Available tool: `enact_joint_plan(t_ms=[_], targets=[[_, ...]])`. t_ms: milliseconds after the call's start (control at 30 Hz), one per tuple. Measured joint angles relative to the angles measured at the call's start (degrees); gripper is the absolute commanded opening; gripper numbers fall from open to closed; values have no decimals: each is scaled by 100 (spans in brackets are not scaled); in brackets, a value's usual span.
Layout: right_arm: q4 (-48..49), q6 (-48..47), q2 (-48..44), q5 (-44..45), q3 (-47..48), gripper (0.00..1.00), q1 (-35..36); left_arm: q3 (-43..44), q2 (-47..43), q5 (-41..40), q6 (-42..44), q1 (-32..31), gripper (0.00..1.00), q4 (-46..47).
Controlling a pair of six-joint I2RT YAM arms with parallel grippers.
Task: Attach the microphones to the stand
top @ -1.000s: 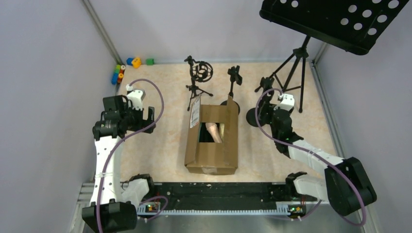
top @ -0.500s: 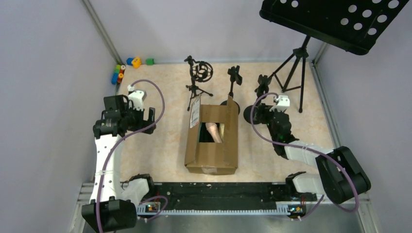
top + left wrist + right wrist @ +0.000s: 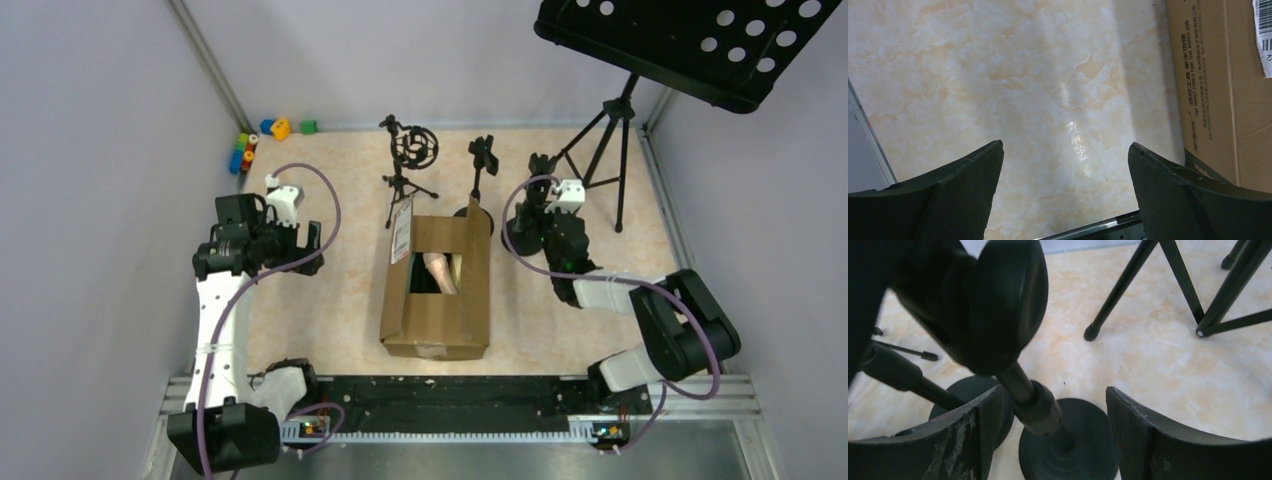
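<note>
A peach microphone (image 3: 437, 272) lies inside the open cardboard box (image 3: 437, 320) at mid-table; any other microphones are hidden. Behind the box stand a shock-mount tripod stand (image 3: 410, 150), a clip stand (image 3: 483, 155) and a round-base stand (image 3: 541, 172). My right gripper (image 3: 533, 218) hangs over that round-base stand. In the right wrist view its jaws (image 3: 1053, 390) are open on either side of the stand's pole (image 3: 1035, 407), which is close to the left finger above the round base (image 3: 1073, 450). My left gripper (image 3: 300, 248) is wide open and empty above bare tabletop (image 3: 1065, 145), left of the box (image 3: 1228, 85).
A tall music stand (image 3: 690, 40) on tripod legs (image 3: 605, 150) fills the back right corner. Its legs (image 3: 1128, 285) reach close to my right gripper. A second round base (image 3: 973, 395) sits left of the first. Coloured toy blocks (image 3: 262, 135) lie at the back left.
My right arm has swung left and away from me, bringing its gripper over the round-base stand. The left arm has barely moved.
</note>
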Motion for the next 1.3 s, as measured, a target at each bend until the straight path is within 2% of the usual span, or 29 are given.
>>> enact_joint_plan(t_ms=[100, 267, 333, 500, 700, 900, 1033, 1133, 1300], targets=[[136, -92, 278, 52, 190, 61, 0, 0, 2, -4, 2, 0, 99, -4], [245, -107, 605, 52, 402, 26, 2, 0, 2, -42, 4, 0, 99, -7], [223, -136, 616, 48, 437, 22, 22, 0, 2, -74, 9, 0, 99, -9], [-83, -186, 409, 212, 428, 22, 39, 0, -13, -142, 57, 0, 99, -9], [-1410, -195, -1049, 826, -74, 19, 37, -2, -155, -179, 151, 0, 99, -24], [-2315, -203, -2588, 1784, -614, 22, 37, -2, -286, -125, 184, 0, 99, -66], [-2625, -192, -2979, 2264, -745, 25, 37, -2, -365, -83, 238, 0, 99, -103], [-2750, -138, -2968, 2498, -782, 34, 37, -2, -479, -66, 280, 0, 99, -116], [-2953, 129, -2942, 2872, -841, 57, 37, -35, -684, -55, 326, 0, 99, -149]])
